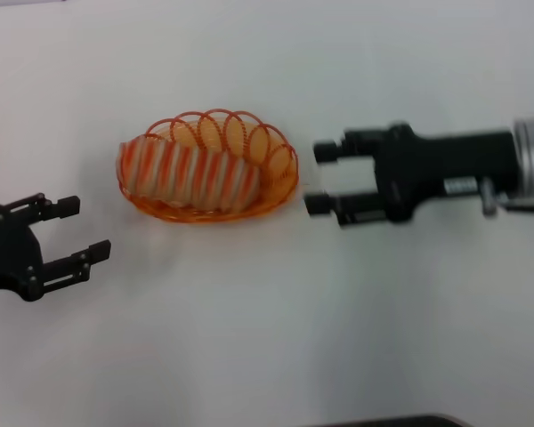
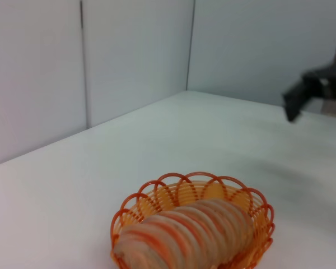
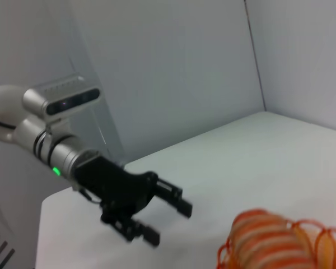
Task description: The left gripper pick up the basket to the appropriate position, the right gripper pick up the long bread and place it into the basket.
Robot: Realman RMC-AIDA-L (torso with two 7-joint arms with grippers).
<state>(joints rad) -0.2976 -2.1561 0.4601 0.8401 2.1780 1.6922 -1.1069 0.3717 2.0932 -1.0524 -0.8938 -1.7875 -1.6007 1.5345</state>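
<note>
A plain white table [image 1: 267,356] fills the scene, with pale grey partition walls [image 2: 129,61] behind it. Near the middle of the table sits the basket [image 1: 280,153], an oval orange wire one with a looped rim. The long bread [image 1: 196,175], striped orange-red and cream, lies lengthwise inside it, filling most of it and leaving a small gap at the end nearer the robot's right arm.

The right gripper [image 1: 322,178] hovers just beside that end of the basket, its two black fingers spread apart and holding nothing. The left gripper [image 1: 82,229] is near the opposite end, a little closer to the robot, also spread wide and empty; it is not touching the basket.

Judging from this, the bread is already placed and what is left is clearing away. To do it well, the right arm should draw straight back from the basket, fingers kept apart, without brushing the wire loops or nudging the basket, and the left arm should do likewise
</note>
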